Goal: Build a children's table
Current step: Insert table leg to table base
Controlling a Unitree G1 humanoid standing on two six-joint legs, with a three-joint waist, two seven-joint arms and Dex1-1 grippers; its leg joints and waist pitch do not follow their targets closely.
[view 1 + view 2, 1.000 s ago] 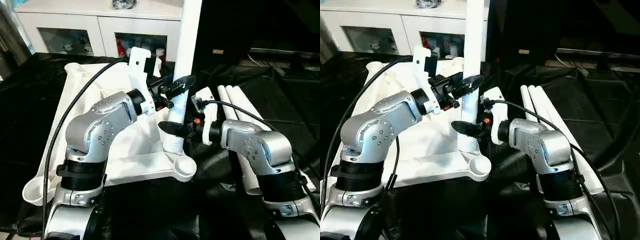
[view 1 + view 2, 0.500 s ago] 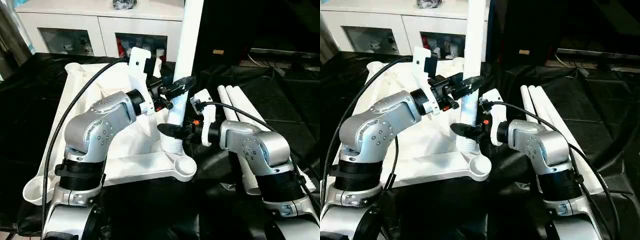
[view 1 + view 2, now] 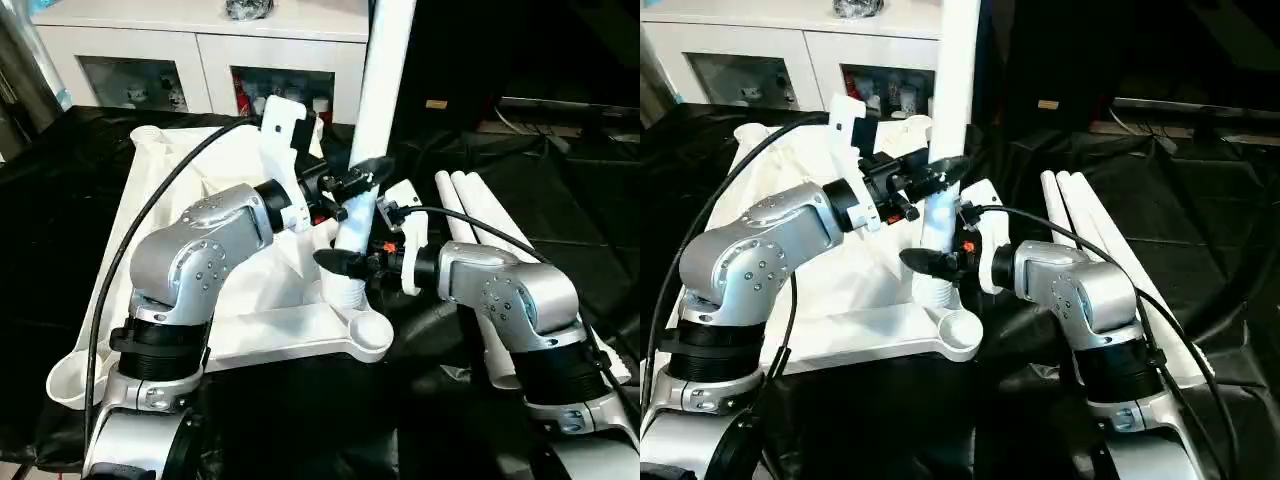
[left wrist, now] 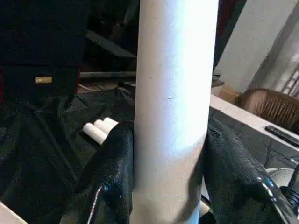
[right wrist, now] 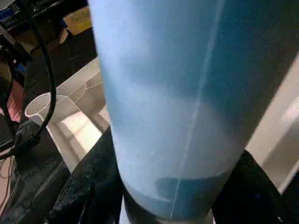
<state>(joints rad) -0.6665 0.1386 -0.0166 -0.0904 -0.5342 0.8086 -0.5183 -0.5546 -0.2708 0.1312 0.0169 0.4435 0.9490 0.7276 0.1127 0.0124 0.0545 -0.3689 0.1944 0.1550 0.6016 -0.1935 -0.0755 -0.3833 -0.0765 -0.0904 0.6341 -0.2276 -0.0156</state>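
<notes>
— Left wrist view first: what of the left gripper (image 4: 170, 186)?
— Clamped on one long white tube leg (image 4: 173, 93), a black finger (image 4: 110, 182) pressed to each side. Seen from the head, gripping well up the upright leg (image 3: 383, 90).

— And the right gripper (image 3: 350, 265)?
— Clenched on that same leg, lower down, just above its ribbed foot. Foot just behind a rounded corner socket (image 3: 345, 292) of the white plastic rectangular table top (image 3: 190, 200).

— Where is that top lying?
— Ribbed underside up, flat on black sheeting (image 3: 60, 250), in front of the robot and mostly toward its left.

— Count of legs?
— Four: one held upright, three more white tube legs (image 3: 480, 215) lying side by side, touching, on the sheeting at the robot's right.

— Any writing or labels?
— None legible. Small tan tag (image 4: 43, 80) on a dark surface beyond, its marks too small to read. White glass-door cabinet (image 3: 200, 60) behind the top.
</notes>
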